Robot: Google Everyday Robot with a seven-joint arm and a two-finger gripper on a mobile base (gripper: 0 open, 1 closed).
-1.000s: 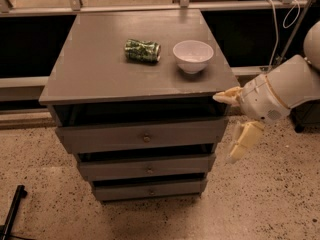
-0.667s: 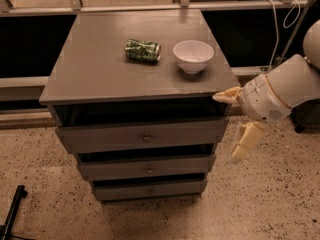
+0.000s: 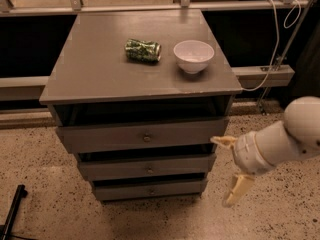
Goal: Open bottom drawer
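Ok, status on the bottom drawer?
Gripper open, empty, off the cabinet's right side, level with the lower drawers. Bottom drawer untouched, knob exposed. Can and bowl on top, not in the way.

A grey cabinet of three drawers is being shown from above. On its surface [image 3: 95,69], a crushed green can [image 3: 143,50] is being kept lying on its side just beside a white bowl [image 3: 193,55]. The gripper [image 3: 223,171] is being held in the air to the right of the cabinet, level with the middle drawer [image 3: 120,168], its fingers [image 3: 239,188] being kept spread apart, with nothing between them. The bottom drawer [image 3: 125,190], with its round knob [image 3: 151,190], is not being touched.
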